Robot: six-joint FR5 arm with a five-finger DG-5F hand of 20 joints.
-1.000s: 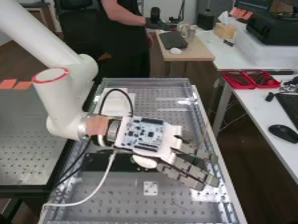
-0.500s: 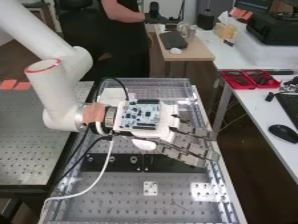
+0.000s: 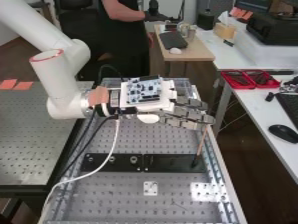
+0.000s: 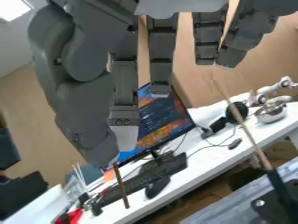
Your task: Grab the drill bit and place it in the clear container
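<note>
The hand (image 3: 183,114) hangs above the bench's middle, board side up. In the wrist view the hand (image 4: 124,95) is shut on the drill bit (image 4: 122,187), a thin brown rod pinched between the thumb's tip and a finger's tip, pointing down. Another thin tan rod (image 3: 201,142) with a dark base rises from the right end of the black plate (image 3: 169,163); in the wrist view this rod (image 4: 245,127) leans toward the fingers. The clear container (image 3: 183,83) appears to be the transparent box at the bench's far end, partly behind the hand.
A white cable (image 3: 106,160) loops from the wrist over the bench's left side. A small white plate (image 3: 150,188) lies nearer. On the side desk are red trays (image 3: 247,80), a mouse (image 3: 284,133) and a keyboard (image 3: 290,103).
The hand has moved toward the bench's far end and its outstretched part has swung more level. The black plate's right end and the tan rod on it have come out from behind the hand.
</note>
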